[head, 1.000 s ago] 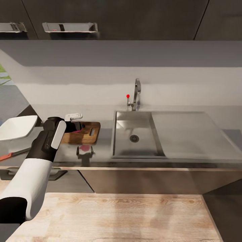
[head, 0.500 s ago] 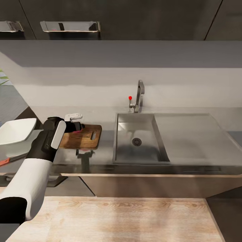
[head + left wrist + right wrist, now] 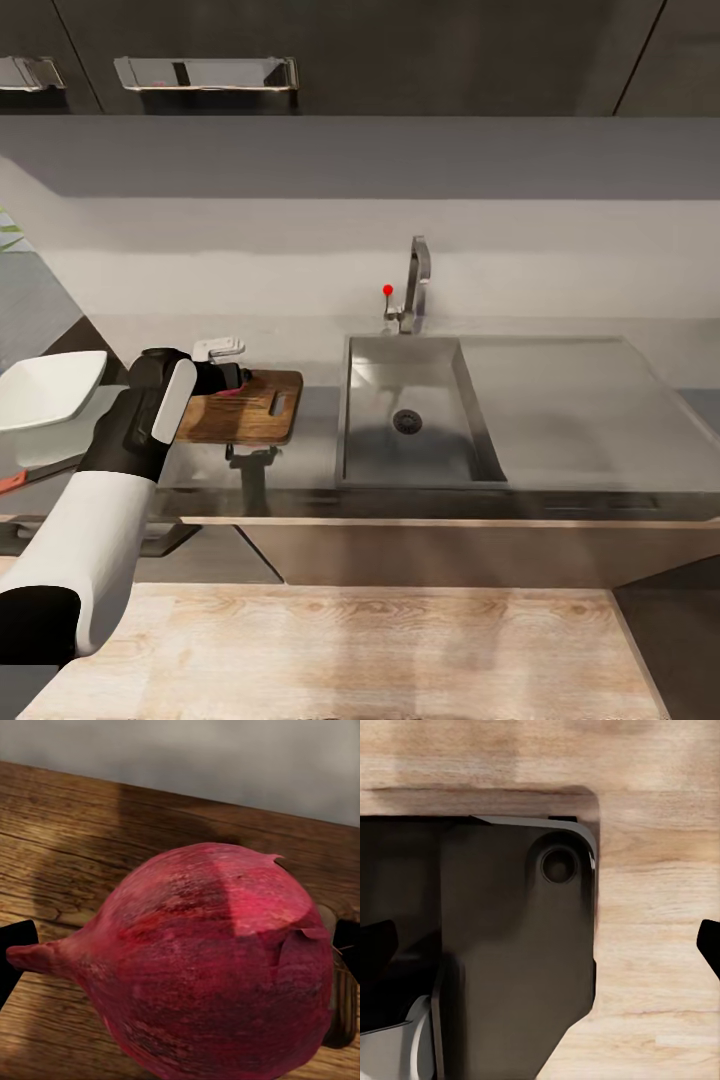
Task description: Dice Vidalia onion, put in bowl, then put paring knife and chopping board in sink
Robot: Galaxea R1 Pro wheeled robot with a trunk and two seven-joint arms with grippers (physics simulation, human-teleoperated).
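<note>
My left gripper is shut on the Vidalia onion, a dark red bulb, over the middle of the brown chopping board. Up close, the onion sits between the black fingertips, with the board's wood right behind it; whether it touches the board I cannot tell. The sink lies right of the board, its basin holding nothing. The white bowl stands at the far left on the countertop. The paring knife's orange-red handle peeks in below the bowl. My right gripper is open over the floor.
A chrome tap with a red-tipped lever rises behind the basin. The flat drainboard stretches to the right. Black upper cabinets hang overhead. The robot's dark base and light wood floor lie under the right gripper.
The whole picture has shifted slightly as the camera moved. My left gripper stays shut on the onion over the board's middle; the things have not moved.
</note>
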